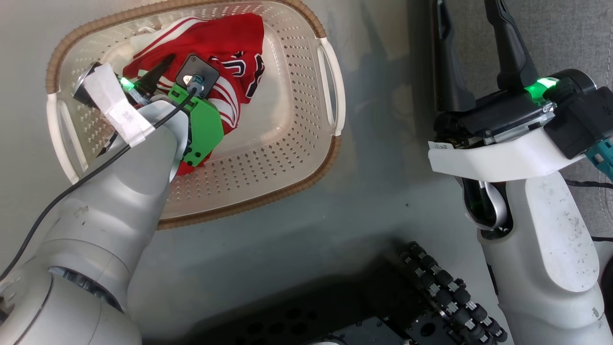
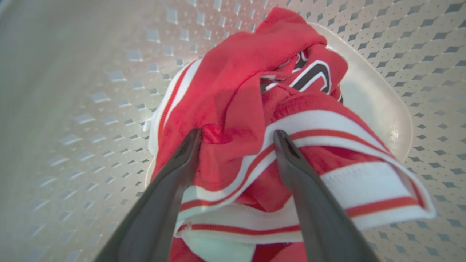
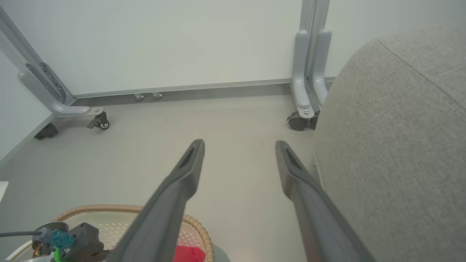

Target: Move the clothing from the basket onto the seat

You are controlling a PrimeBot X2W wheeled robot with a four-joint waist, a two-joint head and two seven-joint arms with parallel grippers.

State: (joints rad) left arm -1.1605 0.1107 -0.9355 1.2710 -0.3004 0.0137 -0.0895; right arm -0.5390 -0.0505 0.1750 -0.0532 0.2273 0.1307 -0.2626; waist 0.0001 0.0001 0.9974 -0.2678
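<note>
The cream basket (image 1: 306, 158) with its brown rim stands on the floor at the upper left, holding the crumpled red clothing (image 1: 225, 43) with white stripes. My left arm reaches down into it. In the left wrist view my left gripper (image 2: 237, 136) is open, and its two fingers rest on either side of a raised fold of the clothing (image 2: 236, 83). My right gripper (image 1: 476, 28) is open and holds nothing; it hovers right of the basket at the edge of the grey seat (image 1: 565, 33). The right wrist view has the seat (image 3: 393, 145) on its right and the basket rim (image 3: 145, 210) low on its left.
Grey floor (image 1: 383, 191) lies between basket and seat. My dark base with its roller wheel (image 1: 445, 292) sits at the bottom. Ahead of the right gripper (image 3: 240, 145) stand white panels on grey caster legs (image 3: 302, 120), with another leg (image 3: 98, 122) to the left.
</note>
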